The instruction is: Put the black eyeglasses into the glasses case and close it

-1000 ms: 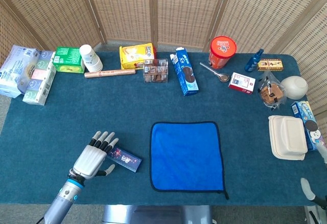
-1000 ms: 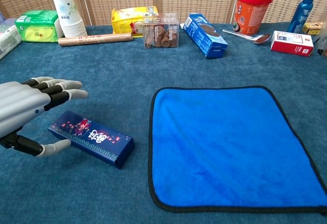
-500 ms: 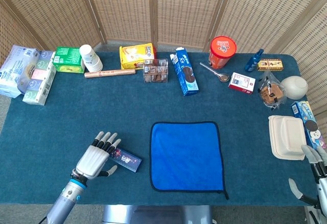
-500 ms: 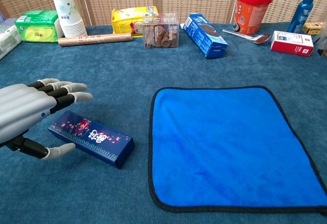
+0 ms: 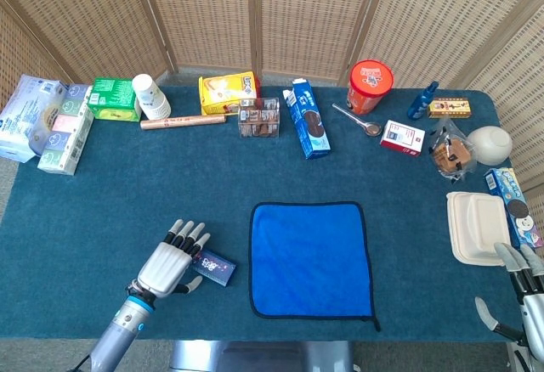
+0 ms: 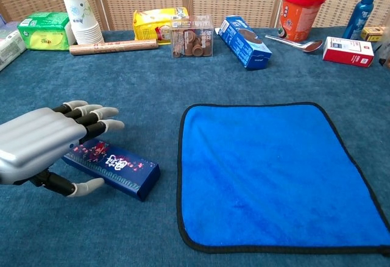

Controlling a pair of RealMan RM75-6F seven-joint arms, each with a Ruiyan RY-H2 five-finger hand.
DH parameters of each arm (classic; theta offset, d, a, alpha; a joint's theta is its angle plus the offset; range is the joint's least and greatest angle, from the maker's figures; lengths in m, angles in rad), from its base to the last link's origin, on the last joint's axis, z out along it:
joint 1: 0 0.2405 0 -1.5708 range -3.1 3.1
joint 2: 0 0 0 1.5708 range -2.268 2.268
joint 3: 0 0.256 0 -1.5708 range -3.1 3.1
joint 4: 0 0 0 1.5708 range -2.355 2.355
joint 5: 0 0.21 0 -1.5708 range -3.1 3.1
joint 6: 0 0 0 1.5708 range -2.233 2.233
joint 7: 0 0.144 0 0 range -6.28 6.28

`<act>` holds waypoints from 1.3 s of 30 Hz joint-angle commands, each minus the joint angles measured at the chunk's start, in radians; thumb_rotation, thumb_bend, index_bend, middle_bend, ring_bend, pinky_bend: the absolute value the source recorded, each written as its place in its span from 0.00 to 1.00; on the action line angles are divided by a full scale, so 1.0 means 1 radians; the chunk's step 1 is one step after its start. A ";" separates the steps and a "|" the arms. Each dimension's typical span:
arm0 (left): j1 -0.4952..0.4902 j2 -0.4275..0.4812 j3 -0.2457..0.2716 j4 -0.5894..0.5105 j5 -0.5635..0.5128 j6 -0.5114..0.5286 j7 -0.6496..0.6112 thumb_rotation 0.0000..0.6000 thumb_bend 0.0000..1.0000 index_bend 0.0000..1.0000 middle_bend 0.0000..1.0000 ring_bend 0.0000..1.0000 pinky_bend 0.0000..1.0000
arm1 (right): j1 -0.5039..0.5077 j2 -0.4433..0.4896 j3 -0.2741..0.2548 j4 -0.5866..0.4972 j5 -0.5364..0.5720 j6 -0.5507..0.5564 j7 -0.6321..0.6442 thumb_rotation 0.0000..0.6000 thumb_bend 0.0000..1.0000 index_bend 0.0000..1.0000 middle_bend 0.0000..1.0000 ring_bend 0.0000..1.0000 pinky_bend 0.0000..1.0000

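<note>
- Wicker screens stand behind a bench (image 5: pixel 68 219) covered in dark teal carpet.
- At the centre lies a blue cloth (image 5: pixel 310 258) with a black border, flat on the bench.
- Just left of the cloth lies a dark blue box (image 6: pixel 116 168) with a red and white print; whether it is the glasses case cannot be told, and no black eyeglasses are visible in either view.
- The left hand (image 5: pixel 168 266) is over the left end of the box, fingers (image 6: pixel 97 116) spread and released above its top, thumb below its near edge; it grasps nothing, and whether it touches the box cannot be told.
- The right hand (image 5: pixel 529 291) shows only at the lower right corner of the head view, just past the bench edge, fingers apart and holding nothing.
- Beside it, on the right of the bench, sits a white clamshell (image 5: pixel 478 228).
- Along the back stand a green pack (image 5: pixel 116 98), a paper cup stack (image 5: pixel 150 95), a yellow bag (image 5: pixel 227 91), a clear tub (image 5: pixel 259 117), a blue carton (image 5: pixel 306 119), a red tub (image 5: pixel 370 87), a spoon (image 5: pixel 357 120) and a spray bottle (image 5: pixel 422 99).
- Tissue packs (image 5: pixel 42 121) lie at the far left.
</note>
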 commanded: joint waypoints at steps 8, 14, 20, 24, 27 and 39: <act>-0.024 -0.036 -0.011 0.032 -0.019 -0.022 0.031 0.52 0.26 0.20 0.00 0.00 0.02 | -0.003 -0.006 0.006 0.011 -0.002 0.023 0.024 0.30 0.38 0.07 0.12 0.01 0.15; -0.038 -0.050 -0.020 0.039 -0.018 -0.023 0.030 0.52 0.26 0.39 0.00 0.00 0.02 | -0.011 -0.011 0.007 0.022 0.010 0.031 0.048 0.30 0.38 0.07 0.12 0.01 0.15; -0.042 -0.053 -0.025 0.044 -0.018 -0.015 0.019 0.52 0.25 0.46 0.00 0.00 0.03 | -0.015 -0.013 0.010 0.027 0.016 0.040 0.068 0.30 0.38 0.07 0.12 0.01 0.15; -0.042 -0.049 -0.030 0.050 -0.020 -0.006 0.007 0.52 0.25 0.46 0.00 0.00 0.03 | -0.015 -0.012 0.013 0.027 0.018 0.044 0.080 0.30 0.38 0.07 0.12 0.01 0.15; -0.046 -0.032 -0.051 0.050 -0.029 0.005 -0.012 0.52 0.25 0.46 0.00 0.00 0.03 | -0.014 -0.013 0.015 0.025 0.020 0.043 0.086 0.30 0.38 0.07 0.12 0.01 0.15; -0.123 -0.026 -0.130 0.083 -0.089 -0.044 0.014 0.52 0.25 0.43 0.00 0.00 0.03 | -0.016 -0.014 0.019 0.016 0.027 0.047 0.096 0.30 0.38 0.07 0.12 0.01 0.15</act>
